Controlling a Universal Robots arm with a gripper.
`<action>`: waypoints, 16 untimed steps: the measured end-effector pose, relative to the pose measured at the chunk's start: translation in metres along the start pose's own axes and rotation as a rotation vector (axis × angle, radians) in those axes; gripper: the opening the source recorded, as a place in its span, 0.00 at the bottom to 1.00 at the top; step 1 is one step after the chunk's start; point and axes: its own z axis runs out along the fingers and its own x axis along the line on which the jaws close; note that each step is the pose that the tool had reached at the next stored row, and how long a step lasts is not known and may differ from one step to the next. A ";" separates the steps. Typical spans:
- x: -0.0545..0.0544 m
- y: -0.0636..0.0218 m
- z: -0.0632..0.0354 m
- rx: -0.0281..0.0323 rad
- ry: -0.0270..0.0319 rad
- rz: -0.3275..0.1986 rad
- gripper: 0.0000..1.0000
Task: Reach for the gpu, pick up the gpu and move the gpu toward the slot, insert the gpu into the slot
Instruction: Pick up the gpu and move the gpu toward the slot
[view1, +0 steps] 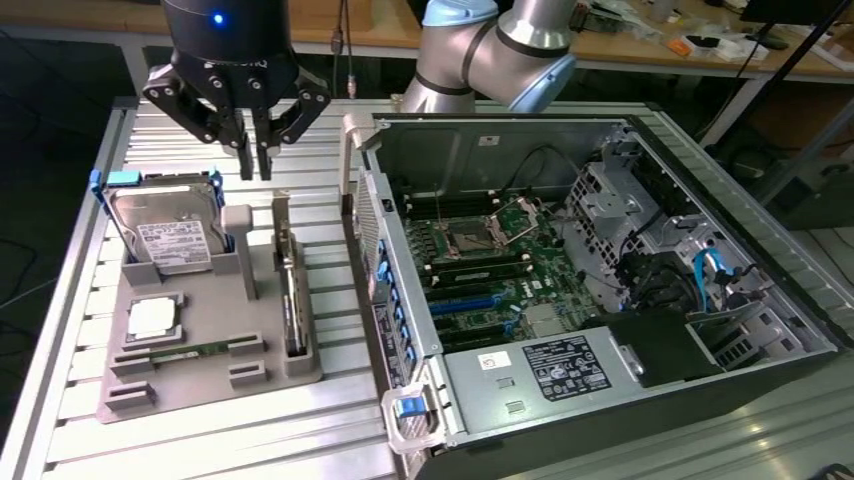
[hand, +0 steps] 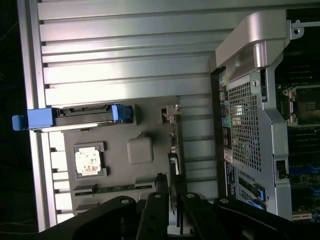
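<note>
Reaching step for me. The gripper (view1: 255, 170) hangs empty with its jaws at a narrow gap. The gpu (view1: 291, 300) stands on edge in the grey holder (view1: 200, 382), below the jaws and out past their tips. I'd square the gap across the card's thin top edge, clear of the fan. The slot (view1: 463, 299) is well off to one side of the jaws.

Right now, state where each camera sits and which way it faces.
Exterior view: high off the arm, looking down at table, tray and open case; arm and pincer show.
Wrist view: on the wrist, looking down past the pincer at the tray and case corner.
Shared: pincer, tray, gpu, case.
</note>
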 end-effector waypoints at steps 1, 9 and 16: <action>0.000 0.0000 0.0000 0.0000 0.0000 0.000 0.29; 0.000 0.0000 0.0007 0.0104 0.0074 -0.022 0.48; -0.005 0.0000 0.0074 0.0246 0.0300 -0.073 0.48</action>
